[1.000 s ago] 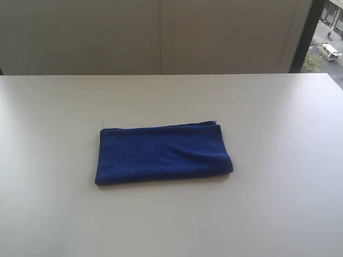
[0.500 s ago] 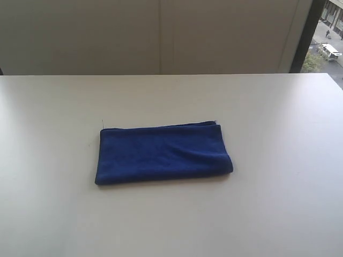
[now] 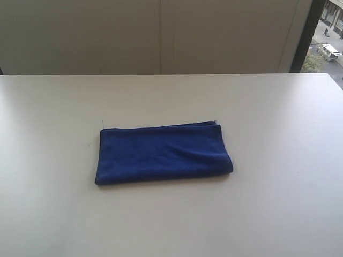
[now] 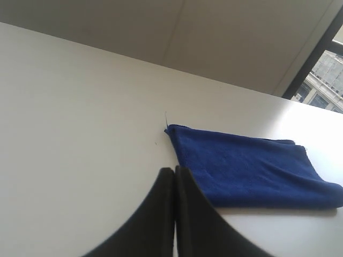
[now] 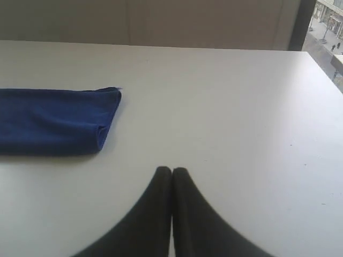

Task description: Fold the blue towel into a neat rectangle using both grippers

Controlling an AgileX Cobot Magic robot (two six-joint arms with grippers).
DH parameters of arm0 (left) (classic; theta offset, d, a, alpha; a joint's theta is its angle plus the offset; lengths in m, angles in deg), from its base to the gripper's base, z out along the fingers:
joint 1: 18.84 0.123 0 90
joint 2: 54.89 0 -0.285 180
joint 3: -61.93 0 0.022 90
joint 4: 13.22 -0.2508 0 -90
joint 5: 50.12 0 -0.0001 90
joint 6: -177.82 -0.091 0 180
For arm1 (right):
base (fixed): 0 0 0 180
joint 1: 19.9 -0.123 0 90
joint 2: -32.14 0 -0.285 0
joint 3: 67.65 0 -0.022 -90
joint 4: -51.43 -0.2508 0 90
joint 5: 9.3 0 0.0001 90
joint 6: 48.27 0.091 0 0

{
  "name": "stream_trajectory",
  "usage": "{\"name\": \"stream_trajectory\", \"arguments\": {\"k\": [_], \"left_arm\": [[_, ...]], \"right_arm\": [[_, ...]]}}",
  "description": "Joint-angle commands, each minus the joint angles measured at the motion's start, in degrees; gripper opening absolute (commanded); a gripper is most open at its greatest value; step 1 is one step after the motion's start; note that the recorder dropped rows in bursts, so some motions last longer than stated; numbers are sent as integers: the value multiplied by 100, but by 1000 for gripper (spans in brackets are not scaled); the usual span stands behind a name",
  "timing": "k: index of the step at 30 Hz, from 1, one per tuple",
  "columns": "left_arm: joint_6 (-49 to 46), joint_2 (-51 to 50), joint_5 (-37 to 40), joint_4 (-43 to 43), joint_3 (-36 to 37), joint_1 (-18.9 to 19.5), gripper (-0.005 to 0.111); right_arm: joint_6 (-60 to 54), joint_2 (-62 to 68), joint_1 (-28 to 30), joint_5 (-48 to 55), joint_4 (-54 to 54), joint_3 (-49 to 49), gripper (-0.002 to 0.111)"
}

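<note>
Blue towel (image 3: pixel 163 153) is lying flat around the middle of the table (image 3: pixel 278 118), well apart from the table's far edge and from both side edges. Its long axis is running across the table, roughly parallel to the far edge.

Left gripper (image 4: pixel 174 170): black fingers are pressing together, no gap showing, nothing between them. It is hanging above bare table on the near side. The towel is sitting beyond the fingertips, toward the far edge, one short end and corner closest to them.

Right gripper (image 5: pixel 171 170): fingers are likewise meeting tip to tip and carrying nothing. It is hovering over bare table, and the towel's other short end is lying ahead and off to one side, with a clear stretch of tabletop between.

Neither gripper is showing in the exterior view. Judging by the wrist views, the left arm is looking the nearer of the two, though both are standing apart from the cloth. Each arm is facing its own short end, so any further fold would probably bring one end along the long axis toward the other.

Towel is reading as deep blue, soft and matte, already doubled into a long rectangle. Layers are showing at the right-hand end, where the near corner is bulging slightly. The left-hand end is looking straighter.
</note>
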Motion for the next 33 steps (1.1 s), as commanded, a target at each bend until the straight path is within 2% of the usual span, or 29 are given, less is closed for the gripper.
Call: {"name": "stream_trajectory", "arguments": {"k": [1,6,14,33], "left_arm": [[39,17,6,58,24,19,0],[39,17,6,58,24,19,0],[39,17,6,58,24,19,0],[39,17,6,58,24,19,0]], "right_arm": [[438,-37,148,-87,48,26,0],[932,-37,599,-87,48,26,0],[19,-37,686,-99,146,26,0],[20,-37,-156,-96,146,26,0]]}}
